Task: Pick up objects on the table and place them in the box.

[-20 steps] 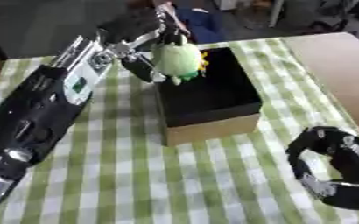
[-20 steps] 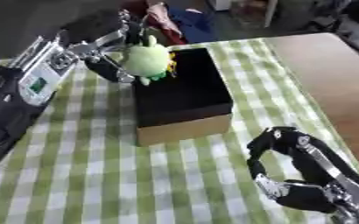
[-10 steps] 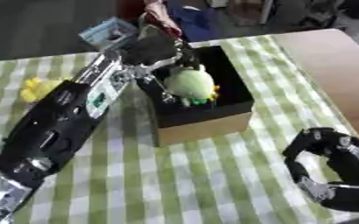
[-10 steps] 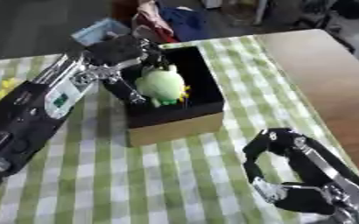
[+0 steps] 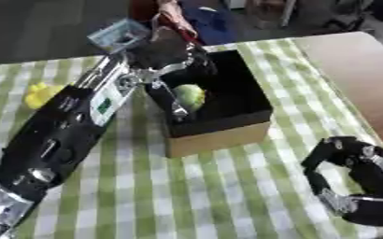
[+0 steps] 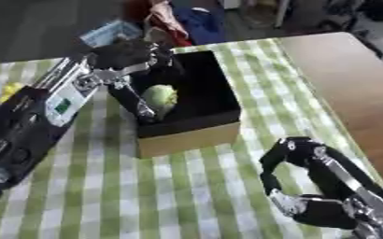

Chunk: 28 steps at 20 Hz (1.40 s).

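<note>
- The green toy (image 5: 190, 95) lies inside the box (image 5: 219, 138), against the left wall, low on the black lining. You have it where the task wants it, so that part looks finished.
- The box sits mid-table on the checked cloth (image 5: 227, 186) with its mouth facing up, which is why you can drop things in from above.
- Your left hand (image 5: 166, 51) hangs over the box's near-left corner, one finger (image 5: 172, 100) reaching down along the inner wall just beside the toy. The fingers look spread and fairly straight; I judge they hold nothing, though whether a fingertip touches the toy I cannot tell.
- The hand came down to the box because the toy had to be let go low enough not to bounce out. Lift straight up, or you may catch the wall and drag the box.
- A yellow toy (image 5: 38, 93) lies on the cloth at the far left, well apart from the box. It looks like your next pick, and the left arm (image 5: 64, 135) is on that side.
- Your right hand (image 5: 350, 182) hovers near the lower right corner, fingers curled inward, nothing in it. It stays clear of the box there.
- Beyond the table's far edge sit a pale blue packet (image 5: 117, 33) and some red and blue cloth (image 5: 187, 16); whether they belong to the task I cannot tell.
</note>
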Motion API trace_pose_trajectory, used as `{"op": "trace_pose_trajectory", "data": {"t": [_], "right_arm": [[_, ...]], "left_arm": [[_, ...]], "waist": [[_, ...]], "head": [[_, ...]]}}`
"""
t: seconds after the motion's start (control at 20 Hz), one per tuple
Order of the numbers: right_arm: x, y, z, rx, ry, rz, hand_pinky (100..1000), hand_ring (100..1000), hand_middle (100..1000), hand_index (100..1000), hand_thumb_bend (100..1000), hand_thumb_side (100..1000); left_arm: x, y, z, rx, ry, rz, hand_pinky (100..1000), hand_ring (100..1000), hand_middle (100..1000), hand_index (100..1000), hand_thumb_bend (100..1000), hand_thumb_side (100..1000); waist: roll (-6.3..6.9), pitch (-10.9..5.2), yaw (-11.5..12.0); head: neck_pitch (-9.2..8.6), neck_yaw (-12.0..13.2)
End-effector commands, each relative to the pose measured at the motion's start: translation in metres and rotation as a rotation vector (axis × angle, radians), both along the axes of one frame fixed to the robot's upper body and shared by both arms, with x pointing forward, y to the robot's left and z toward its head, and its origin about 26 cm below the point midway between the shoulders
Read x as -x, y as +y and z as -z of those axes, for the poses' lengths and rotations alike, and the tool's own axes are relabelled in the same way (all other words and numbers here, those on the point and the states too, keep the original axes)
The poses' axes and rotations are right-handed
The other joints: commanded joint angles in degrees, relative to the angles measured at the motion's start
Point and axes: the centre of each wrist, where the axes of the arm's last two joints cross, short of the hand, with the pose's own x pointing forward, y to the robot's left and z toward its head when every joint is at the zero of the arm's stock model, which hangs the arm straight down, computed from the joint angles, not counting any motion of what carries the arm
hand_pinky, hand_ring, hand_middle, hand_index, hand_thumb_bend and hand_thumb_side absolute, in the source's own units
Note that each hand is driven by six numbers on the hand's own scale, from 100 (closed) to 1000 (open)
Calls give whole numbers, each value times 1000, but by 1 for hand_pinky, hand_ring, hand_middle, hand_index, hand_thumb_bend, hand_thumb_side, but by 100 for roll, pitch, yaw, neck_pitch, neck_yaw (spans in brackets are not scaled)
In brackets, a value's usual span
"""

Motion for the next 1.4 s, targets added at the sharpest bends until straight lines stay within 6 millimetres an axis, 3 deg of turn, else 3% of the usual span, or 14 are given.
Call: {"op": "trace_pose_trajectory", "data": {"t": [0.05,0.35,0.55,0.95,1.4], "right_arm": [[0,-3,-5,1,-21,3,669,538,519,644,140,100],[2,-9,0,5,-7,32,669,538,519,644,139,100],[3,-12,3,10,0,47,669,538,519,643,138,100],[3,-14,4,13,2,56,669,538,519,643,137,100],[3,-14,5,11,3,57,669,538,519,643,136,100]], "left_arm": [[6,12,-30,52,-57,-16,726,604,607,779,683,212],[18,47,-57,122,-103,-87,722,591,581,760,651,156],[20,83,-59,144,-105,-203,716,582,570,751,629,127],[7,148,-26,78,-38,-457,713,586,573,748,623,100],[-2,193,9,16,24,-633,709,591,574,744,623,100]], "waist": [[-42,-138,27],[-66,-231,236],[-66,-282,416],[-96,-306,524],[-107,-296,540]], "head": [[-12,-41],[34,-153],[52,-244],[42,-301],[45,-325]]}}
